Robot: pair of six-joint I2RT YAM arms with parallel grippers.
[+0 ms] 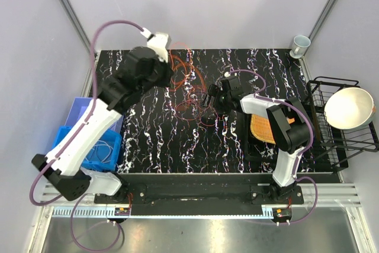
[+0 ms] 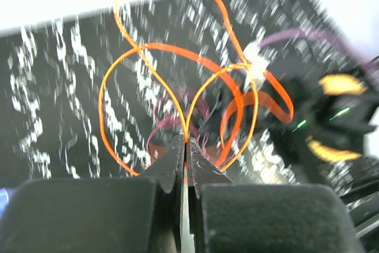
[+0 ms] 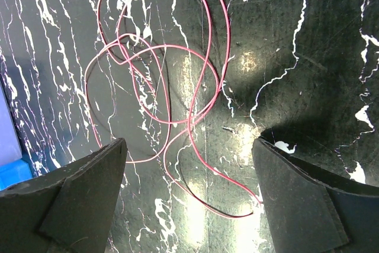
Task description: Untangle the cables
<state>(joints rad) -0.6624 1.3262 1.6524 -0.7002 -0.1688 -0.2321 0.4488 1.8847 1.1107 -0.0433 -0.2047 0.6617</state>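
Orange cables [image 2: 177, 48] pinched in left gripper [image 2: 185, 144], marbled table [image 2: 59, 87]

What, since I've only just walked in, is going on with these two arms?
They are untangling thin cables on the black marbled table. The left gripper is shut on orange cable loops, held up off the surface. The right gripper is open and holds nothing, hovering over red loops that lie flat on the table.
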